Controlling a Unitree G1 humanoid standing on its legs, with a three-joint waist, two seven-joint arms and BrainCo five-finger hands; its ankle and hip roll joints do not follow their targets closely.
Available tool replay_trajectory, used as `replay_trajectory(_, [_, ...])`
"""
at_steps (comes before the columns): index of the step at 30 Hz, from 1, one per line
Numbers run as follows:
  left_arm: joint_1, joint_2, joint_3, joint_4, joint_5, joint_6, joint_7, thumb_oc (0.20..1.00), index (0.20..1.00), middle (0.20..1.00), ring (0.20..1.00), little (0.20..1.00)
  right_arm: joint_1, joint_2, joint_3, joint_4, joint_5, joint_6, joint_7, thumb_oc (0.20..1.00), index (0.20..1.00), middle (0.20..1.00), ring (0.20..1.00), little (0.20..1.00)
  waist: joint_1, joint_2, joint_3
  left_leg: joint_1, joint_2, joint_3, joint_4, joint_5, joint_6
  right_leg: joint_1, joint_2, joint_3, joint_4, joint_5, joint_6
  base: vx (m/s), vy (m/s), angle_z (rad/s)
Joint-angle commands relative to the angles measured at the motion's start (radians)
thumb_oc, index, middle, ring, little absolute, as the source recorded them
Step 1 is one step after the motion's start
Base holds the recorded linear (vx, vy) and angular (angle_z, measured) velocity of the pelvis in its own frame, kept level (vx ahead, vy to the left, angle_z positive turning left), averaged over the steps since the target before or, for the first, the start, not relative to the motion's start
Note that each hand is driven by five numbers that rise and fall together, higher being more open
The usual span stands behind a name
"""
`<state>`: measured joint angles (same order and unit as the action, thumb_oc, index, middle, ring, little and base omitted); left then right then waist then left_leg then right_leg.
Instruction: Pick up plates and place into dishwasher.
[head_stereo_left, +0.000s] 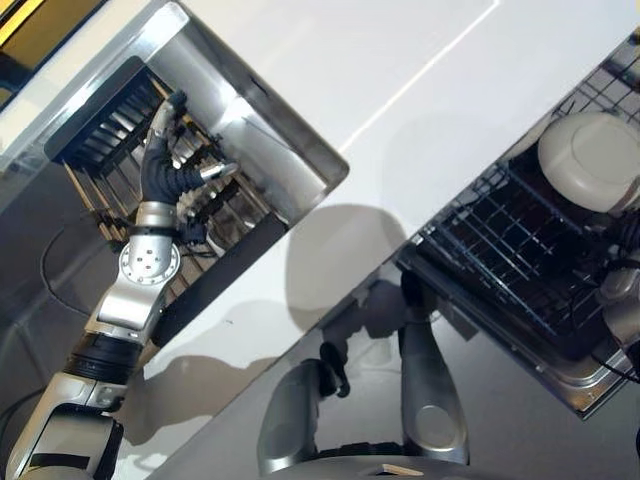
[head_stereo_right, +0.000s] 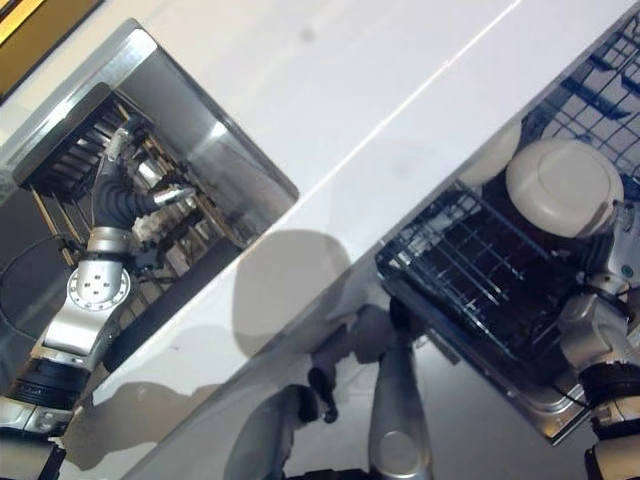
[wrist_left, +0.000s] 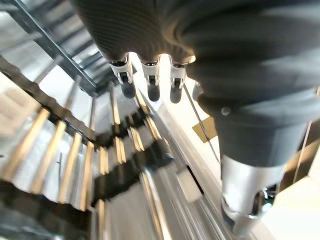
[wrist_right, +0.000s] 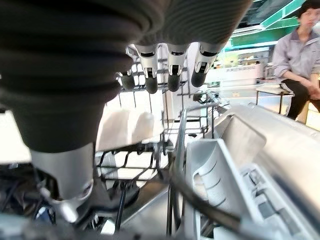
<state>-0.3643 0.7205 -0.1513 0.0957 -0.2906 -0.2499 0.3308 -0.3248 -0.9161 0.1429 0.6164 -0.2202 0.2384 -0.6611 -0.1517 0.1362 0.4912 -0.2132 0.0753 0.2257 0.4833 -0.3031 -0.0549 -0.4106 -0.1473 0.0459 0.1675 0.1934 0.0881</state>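
A cream round plate (head_stereo_left: 590, 160) lies upside down in the black wire dishwasher rack (head_stereo_left: 500, 250) at the right. My right hand (head_stereo_right: 612, 262) is at the rack's near right edge, just beside the plate. In its wrist view the fingers (wrist_right: 170, 75) hang relaxed over the rack wires, holding nothing, and pale plates (wrist_right: 125, 130) stand past them. My left hand (head_stereo_left: 165, 165) reaches into a steel basin (head_stereo_left: 260, 110) at the left, over a slatted drying rack (wrist_left: 115, 165). It is open, with the fingers (wrist_left: 150, 85) straight and nothing in them.
A white counter (head_stereo_left: 400, 90) runs diagonally between the basin and the dishwasher. A black slotted tray (head_stereo_left: 105, 115) lies at the basin's far end. A person (wrist_right: 300, 50) sits in the background beyond the dishwasher.
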Motion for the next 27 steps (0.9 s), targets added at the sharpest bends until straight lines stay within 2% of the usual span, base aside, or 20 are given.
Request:
replay_trajectory(1, [0.065, 0.025, 0.074, -0.014, -0.012, -0.04, -0.013, 1.0, 1.0, 1.0, 1.0, 1.0, 0.008, 0.016, -0.067, 0.005, 0.035, -0.023, -0.045, 1.0, 1.0, 1.0, 1.0, 1.0, 0.016, -0.051, -0.013, -0.04, -0.042, 0.016, -0.095, 0.111, 0.06, 0.092, 0.056, -0.055, 0.038, -0.199, -0.019, 0.0, 0.0, 0.0])
replay_trajectory(9, [0.119, 0.016, 0.105, -0.002, 0.001, -0.042, -0.051, 1.0, 1.0, 1.0, 1.0, 1.0, 0.102, 0.055, -0.136, -0.038, 0.075, -0.053, -0.063, 1.0, 1.0, 1.0, 1.0, 1.0, 0.027, -0.084, -0.073, 0.027, -0.042, 0.004, -0.14, 0.109, 0.065, 0.172, 0.069, -0.054, -0.01, -0.194, -0.015, 0.04, -0.01, 0.01])
replay_trajectory(10, [0.128, 0.01, 0.11, -0.002, 0.004, -0.043, -0.055, 1.0, 1.0, 1.0, 1.0, 1.0, 0.114, 0.061, -0.148, -0.053, 0.078, -0.057, -0.067, 1.0, 1.0, 1.0, 1.0, 1.0, 0.027, -0.094, -0.08, 0.027, -0.045, 0.017, -0.147, 0.131, 0.071, 0.173, 0.066, -0.055, -0.019, -0.174, -0.02, 0.0, 0.0, 0.0])
replay_trajectory(12, [0.143, 0.003, 0.119, -0.002, 0.005, -0.044, -0.067, 1.0, 1.0, 1.0, 1.0, 1.0, 0.133, 0.069, -0.17, -0.072, 0.082, -0.071, -0.076, 1.0, 1.0, 1.0, 1.0, 1.0, 0.03, -0.097, -0.093, 0.043, -0.047, 0.016, -0.159, 0.131, 0.073, 0.189, 0.067, -0.053, -0.028, -0.174, -0.018, 0.03, 0.014, 0.01])
replay_trajectory(16, [0.195, -0.017, 0.149, -0.008, 0.014, -0.045, -0.088, 1.0, 1.0, 1.0, 1.0, 1.0, 0.186, 0.085, -0.255, -0.211, 0.099, -0.106, -0.104, 1.0, 1.0, 1.0, 1.0, 1.0, 0.029, -0.107, -0.128, 0.084, -0.054, 0.014, -0.19, 0.13, 0.076, 0.232, 0.069, -0.045, -0.051, -0.173, -0.013, 0.09, 0.038, -0.02])
replay_trajectory(19, [0.251, -0.048, 0.182, -0.001, 0.025, -0.063, -0.107, 1.0, 1.0, 1.0, 1.0, 1.0, 0.245, 0.133, -0.334, -0.333, 0.136, -0.153, -0.155, 1.0, 1.0, 1.0, 1.0, 1.0, 0.022, -0.107, -0.159, 0.115, -0.057, 0.017, -0.212, 0.127, 0.078, 0.258, 0.072, -0.038, -0.063, -0.177, -0.008, 0.11, 0.066, -0.02])
replay_trajectory(21, [0.281, -0.074, 0.198, 0.003, 0.038, -0.068, -0.118, 1.0, 1.0, 1.0, 1.0, 1.0, 0.279, 0.175, -0.377, -0.384, 0.159, -0.187, -0.154, 1.0, 1.0, 1.0, 1.0, 1.0, 0.015, -0.104, -0.177, 0.135, -0.058, 0.022, -0.223, 0.126, 0.078, 0.27, 0.073, -0.032, -0.065, -0.179, -0.005, 0.12, 0.085, -0.03])
replay_trajectory(27, [0.345, -0.139, 0.23, 0.01, 0.065, -0.057, -0.157, 1.0, 1.0, 1.0, 1.0, 1.0, 0.343, 0.28, -0.421, -0.462, 0.23, -0.213, -0.05, 1.0, 1.0, 1.0, 1.0, 1.0, 0.002, -0.087, -0.218, 0.184, -0.071, 0.025, -0.228, 0.118, 0.084, 0.304, 0.064, -0.021, -0.054, -0.189, -0.004, 0.13, 0.092, -0.05])
